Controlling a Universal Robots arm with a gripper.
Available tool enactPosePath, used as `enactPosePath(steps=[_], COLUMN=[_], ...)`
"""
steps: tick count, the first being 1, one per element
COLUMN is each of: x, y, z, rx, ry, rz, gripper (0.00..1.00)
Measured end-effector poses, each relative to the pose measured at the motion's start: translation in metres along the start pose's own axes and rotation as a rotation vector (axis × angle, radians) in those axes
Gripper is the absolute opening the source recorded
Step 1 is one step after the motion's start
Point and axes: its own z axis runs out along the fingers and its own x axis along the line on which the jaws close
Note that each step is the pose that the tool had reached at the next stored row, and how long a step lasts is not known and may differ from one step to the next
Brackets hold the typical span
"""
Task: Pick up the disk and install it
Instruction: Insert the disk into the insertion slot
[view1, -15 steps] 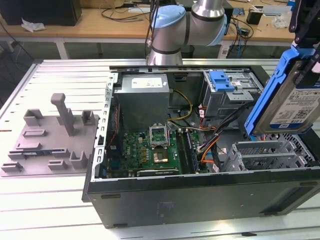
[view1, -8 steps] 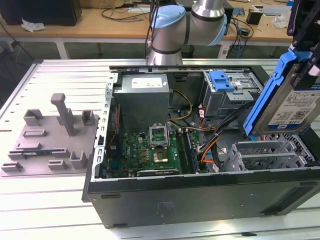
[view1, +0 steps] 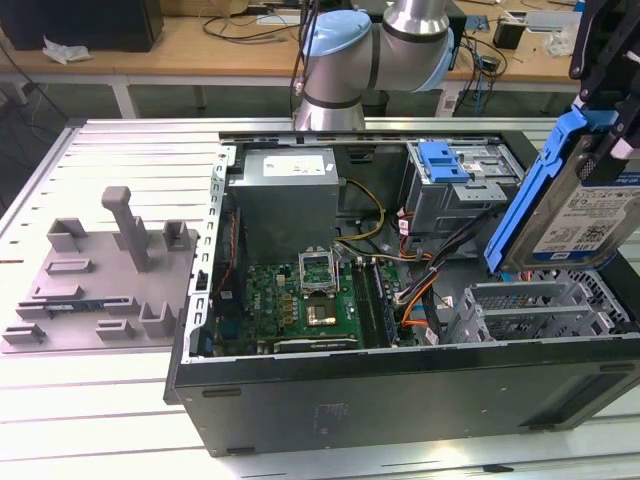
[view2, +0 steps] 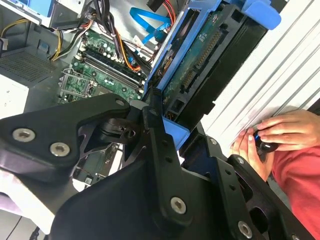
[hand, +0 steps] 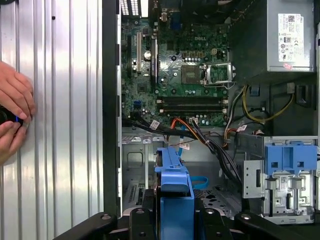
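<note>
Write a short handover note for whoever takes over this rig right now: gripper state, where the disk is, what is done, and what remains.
The gripper is shut on the disk, clamping its blue carrier frame.
The disk hangs in the air, on edge and tilted, over the open computer case at the exterior view's right.
Done: the disk is picked up.
Left: it is not seated in the case; the drive cage stands to the exterior view's left of it.
Note: a person's hands rest on the table beside the case.

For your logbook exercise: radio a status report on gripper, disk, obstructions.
Gripper shut on disk. Disk tilted on edge above open computer case. Cables cross case beside drive cage; person's hands on table alongside.
</note>
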Motion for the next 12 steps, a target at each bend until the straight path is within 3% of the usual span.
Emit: enactPosePath(steps=[12], x=[0.0002], y=[0.0001], z=[0.0057], rx=[0.0], ry=[-0.0008], rz=[0.0], gripper=[0.36])
